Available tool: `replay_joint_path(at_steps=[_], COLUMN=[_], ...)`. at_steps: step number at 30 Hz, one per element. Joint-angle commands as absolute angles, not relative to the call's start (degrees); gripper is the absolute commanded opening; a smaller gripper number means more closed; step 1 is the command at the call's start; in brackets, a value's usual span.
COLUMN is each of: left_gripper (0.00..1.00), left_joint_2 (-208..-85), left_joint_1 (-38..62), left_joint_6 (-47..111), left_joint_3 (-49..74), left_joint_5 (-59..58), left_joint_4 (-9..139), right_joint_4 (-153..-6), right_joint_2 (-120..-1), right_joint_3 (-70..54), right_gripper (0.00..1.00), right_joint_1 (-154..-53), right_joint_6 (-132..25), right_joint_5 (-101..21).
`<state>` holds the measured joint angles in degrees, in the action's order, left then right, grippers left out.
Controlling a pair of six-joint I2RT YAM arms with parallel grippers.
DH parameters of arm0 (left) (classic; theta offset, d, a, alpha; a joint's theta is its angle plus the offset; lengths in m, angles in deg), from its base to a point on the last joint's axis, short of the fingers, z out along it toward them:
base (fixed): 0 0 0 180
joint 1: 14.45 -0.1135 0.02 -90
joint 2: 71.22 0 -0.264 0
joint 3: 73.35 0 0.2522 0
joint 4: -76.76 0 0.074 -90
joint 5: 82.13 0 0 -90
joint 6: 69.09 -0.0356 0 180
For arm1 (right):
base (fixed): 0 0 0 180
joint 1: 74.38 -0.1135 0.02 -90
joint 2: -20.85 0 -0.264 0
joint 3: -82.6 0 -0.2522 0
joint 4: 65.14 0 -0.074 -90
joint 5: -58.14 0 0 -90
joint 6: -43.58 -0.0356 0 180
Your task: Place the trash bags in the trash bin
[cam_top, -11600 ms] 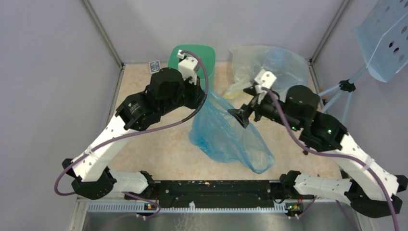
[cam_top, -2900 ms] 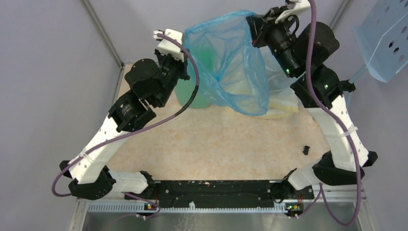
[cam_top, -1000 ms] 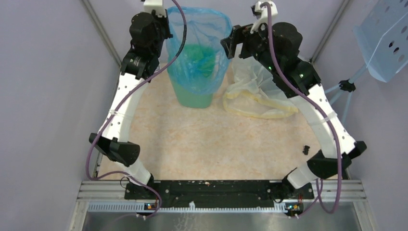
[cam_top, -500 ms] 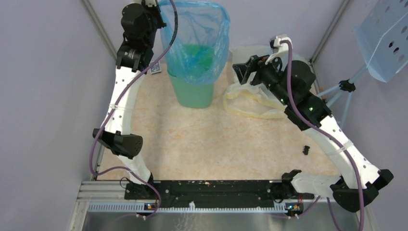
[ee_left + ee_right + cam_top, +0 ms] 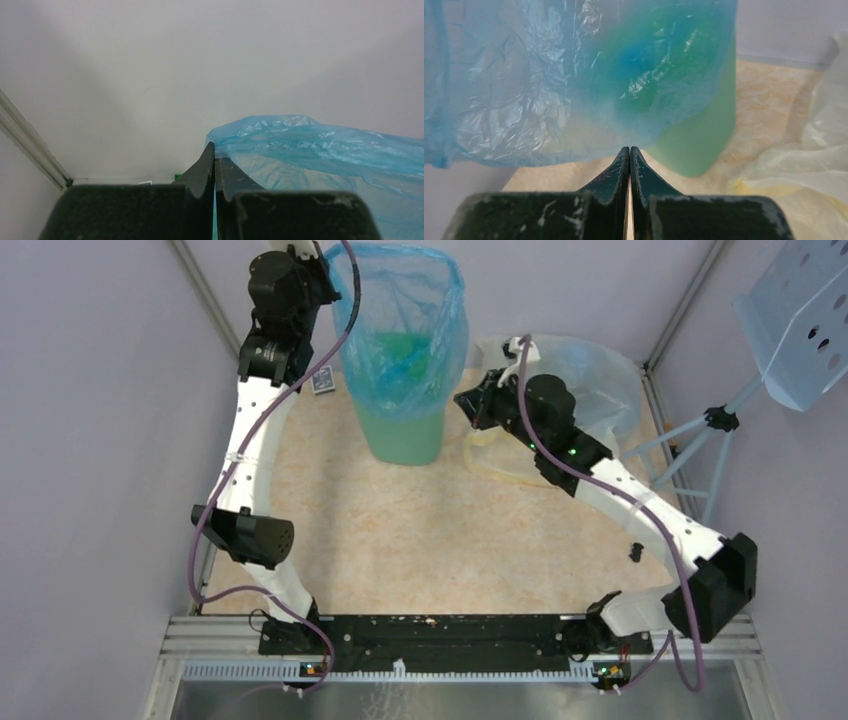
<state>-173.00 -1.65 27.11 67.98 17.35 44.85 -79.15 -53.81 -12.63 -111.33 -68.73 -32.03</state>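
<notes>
Change: right gripper (image 5: 629,150) off blue trash bag (image 5: 400,310) rim, lowered beside green bin (image 5: 405,435), jaws pressed together, empty. Only left gripper (image 5: 214,150) pinches rim. Bag hangs over bin, likely needs pushing in; yellowish bag (image 5: 575,375) untouched.

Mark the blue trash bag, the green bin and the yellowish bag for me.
blue trash bag (image 5: 400,300): top view, raised wall above the bin
green bin (image 5: 405,440): top view, bare lower front wall
yellowish bag (image 5: 600,375): top view, crumpled upper part

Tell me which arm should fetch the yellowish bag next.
Right. The right gripper is shut on nothing, beside the yellowish bag; the left gripper is clamped on the blue bag by its rim above the green bin.
</notes>
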Motion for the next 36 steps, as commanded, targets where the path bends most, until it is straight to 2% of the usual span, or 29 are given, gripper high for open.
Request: replay_joint_path(at_steps=[1,13,26,29,36], left_gripper=[0.0,0.0,0.0,0.0,0.0], left_joint_2=[-170.63,-169.89,-167.95,-167.73,-166.72], left_joint_1=[-2.26,-3.02,-4.23,-4.34,-4.39], left_joint_6=[28.79,29.08,29.06,29.13,30.33], left_joint_3=[66.07,64.45,62.69,62.29,58.17], left_joint_5=[15.12,14.46,15.1,14.63,12.95], left_joint_4=[47.38,46.66,45.99,45.75,46.47], right_joint_4=[-71.98,-77.35,-93.69,-94.85,-92.03], right_joint_2=[-61.04,-80.74,-104.08,-103.94,-92.89], right_joint_3=[-6.51,14.98,47.99,47.38,33.33], right_gripper=[0.0,0.0,0.0,0.0,0.0], right_joint_1=[-111.12,-111.05,-112.44,-112.43,-110.76], right_joint_6=[-72.41,-72.47,-71.59,-71.58,-70.52], right_joint_5=[-38.07,-39.57,-46.83,-45.41,-40.73])
